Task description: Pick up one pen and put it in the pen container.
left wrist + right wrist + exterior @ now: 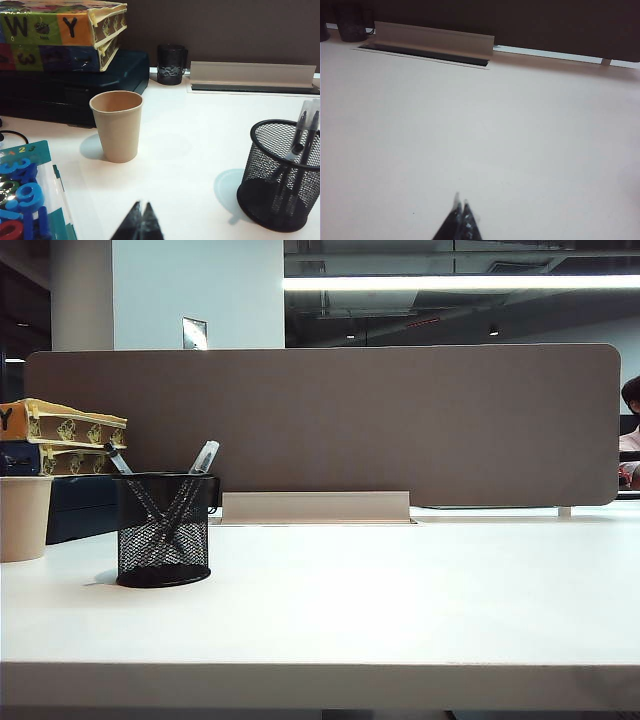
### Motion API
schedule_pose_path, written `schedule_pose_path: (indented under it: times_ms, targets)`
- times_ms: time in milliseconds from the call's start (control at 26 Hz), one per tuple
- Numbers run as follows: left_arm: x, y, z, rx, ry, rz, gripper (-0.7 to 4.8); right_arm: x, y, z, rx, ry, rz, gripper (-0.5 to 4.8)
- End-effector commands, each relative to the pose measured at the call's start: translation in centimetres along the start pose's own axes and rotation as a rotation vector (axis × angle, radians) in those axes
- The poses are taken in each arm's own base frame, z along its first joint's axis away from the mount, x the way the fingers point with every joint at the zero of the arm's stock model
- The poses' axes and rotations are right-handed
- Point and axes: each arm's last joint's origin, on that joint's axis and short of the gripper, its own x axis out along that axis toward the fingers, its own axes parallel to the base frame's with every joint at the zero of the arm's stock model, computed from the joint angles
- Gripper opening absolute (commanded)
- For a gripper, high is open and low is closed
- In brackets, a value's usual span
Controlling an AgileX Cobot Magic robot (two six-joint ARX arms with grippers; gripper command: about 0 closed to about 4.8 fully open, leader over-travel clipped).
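Two clear-barrelled gel pens [196, 478] standing crossed inside black wire-mesh cylindrical pen container [163, 530] on white tabletop [400, 590], near plain beige paper cup [118, 125]. Left gripper [140, 210] clenched empty above tabletop, fingers together. Right gripper [460, 205] likewise clenched, over bare tabletop.

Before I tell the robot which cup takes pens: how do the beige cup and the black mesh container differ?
The beige cup has solid, plain walls; the pen container is see-through black wire mesh. The beige cup tapers toward its base, while the pen container has straight sides. The beige cup looks empty inside; the pen container holds two pens. Both stand upright on the white table.
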Motion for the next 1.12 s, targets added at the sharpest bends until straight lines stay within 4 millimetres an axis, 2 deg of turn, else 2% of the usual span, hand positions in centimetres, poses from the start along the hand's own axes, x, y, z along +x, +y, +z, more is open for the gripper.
schedule_pose_path:
  times_ms: [39, 308, 732, 1117]
  targets:
    - [0.0, 0.0, 0.2, -0.003, -0.011, -0.005, -0.05, -0.1, 0.0, 0.1, 0.007, -0.024, 0.0, -0.01]
    - [0.0, 0.0, 0.2, -0.003, -0.008, -0.005, -0.05, -1.3, -0.6, 1.1, 0.026, -0.149, -0.04, -0.01]
    - [0.0, 0.0, 0.2, -0.003, -0.008, -0.005, -0.05, -2.4, -2.9, 1.8, 0.034, -0.262, -0.278, -0.01]
    - [0.0, 0.0, 0.2, -0.003, -0.008, -0.005, -0.05, -2.4, -3.3, 1.7, 0.033, -0.25, -0.314, -0.01]
